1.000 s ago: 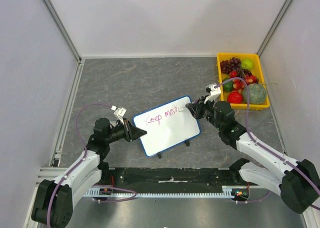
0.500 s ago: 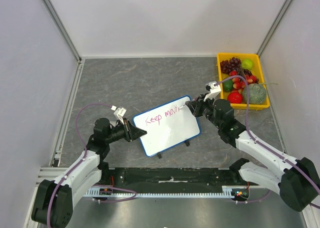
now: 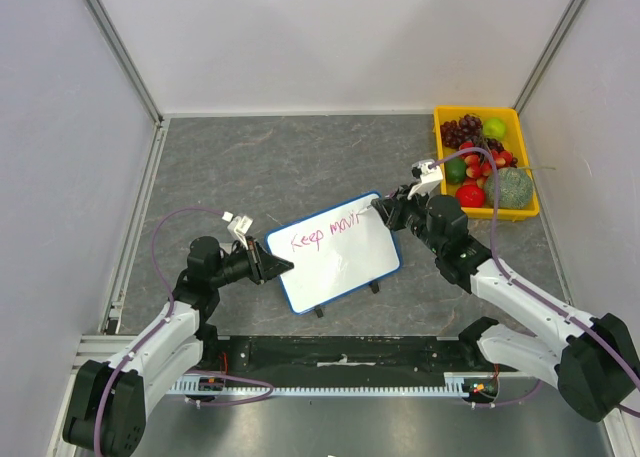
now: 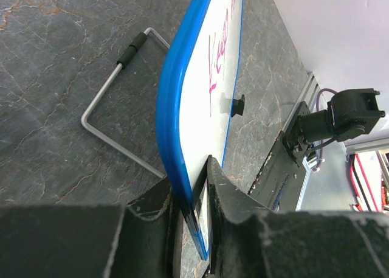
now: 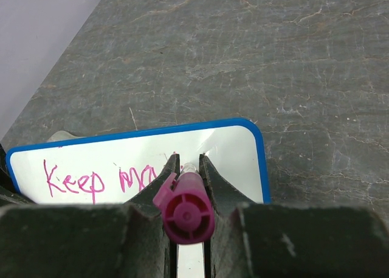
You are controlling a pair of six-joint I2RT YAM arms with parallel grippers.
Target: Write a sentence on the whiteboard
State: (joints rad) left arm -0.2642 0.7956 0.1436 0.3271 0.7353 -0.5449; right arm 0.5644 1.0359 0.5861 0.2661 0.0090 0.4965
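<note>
The whiteboard (image 3: 340, 262), white with a blue rim, stands tilted on the table between my arms. My left gripper (image 3: 281, 267) is shut on its left edge; in the left wrist view the blue rim (image 4: 172, 107) runs between the fingers (image 4: 228, 199). The sentence (image 3: 325, 230), in magenta, reads "Keep" and a second, partly written word (image 5: 91, 180). My right gripper (image 3: 384, 214) is shut on a magenta marker (image 5: 186, 214). The marker's tip rests at the board's upper right, past the last letters.
A yellow tray (image 3: 528, 213) of fruit sits at the back right, with a green melon (image 3: 512, 188) in it, close behind my right arm. The board's wire stand (image 4: 115, 65) and black feet rest on the grey stone tabletop. Pale walls enclose three sides.
My right gripper with the marker has shifted slightly up and left at the end of the top line. The left gripper and the board have stayed put.
</note>
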